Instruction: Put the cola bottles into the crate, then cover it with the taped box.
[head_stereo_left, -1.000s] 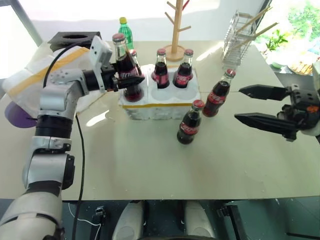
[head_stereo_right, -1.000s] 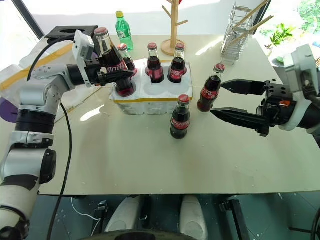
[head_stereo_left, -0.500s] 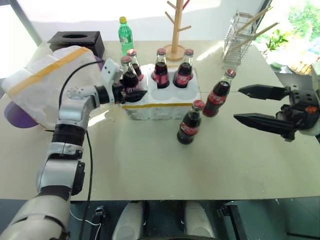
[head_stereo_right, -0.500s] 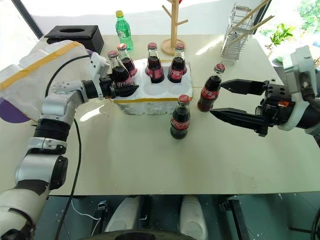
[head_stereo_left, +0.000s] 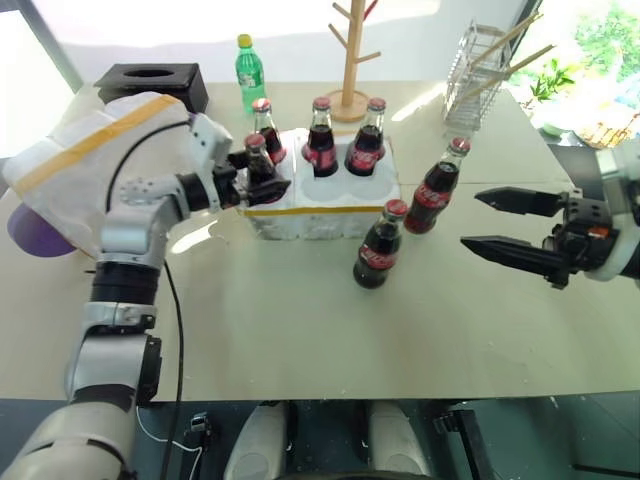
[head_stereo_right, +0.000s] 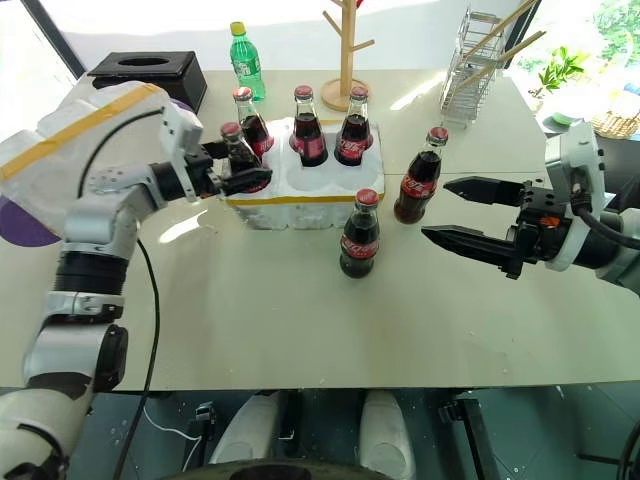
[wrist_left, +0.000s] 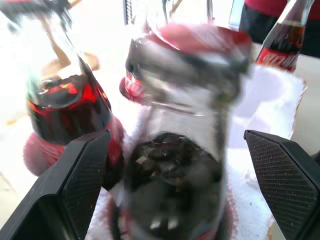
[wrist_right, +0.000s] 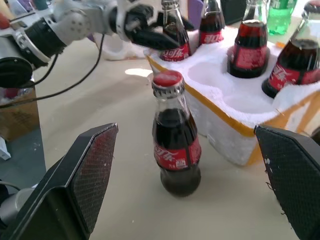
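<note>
The crate (head_stereo_left: 322, 212), a low white foam block with a yellow band, sits mid-table with several cola bottles in its holes. My left gripper (head_stereo_left: 268, 178) is open, its fingers (wrist_left: 85, 185) standing apart on either side of the front-left bottle (head_stereo_left: 258, 163), which rests in its hole. Two cola bottles stand on the table: one (head_stereo_left: 378, 245) in front of the crate, one (head_stereo_left: 433, 187) at its right. My right gripper (head_stereo_left: 470, 218) is open, level, to the right of both and apart from them. The taped box (head_stereo_left: 70, 160) lies at the far left behind my left arm.
A green bottle (head_stereo_left: 250, 68), a black tissue box (head_stereo_left: 150, 82), a wooden peg stand (head_stereo_left: 350, 60) and a wire rack (head_stereo_left: 480, 70) line the table's far side. Something purple (head_stereo_left: 25, 232) shows under the taped box. Open tabletop lies in front of the crate.
My left gripper lowered the bottle from above the crate into the front-left hole, then opened its fingers around it. My right gripper sank a little.
</note>
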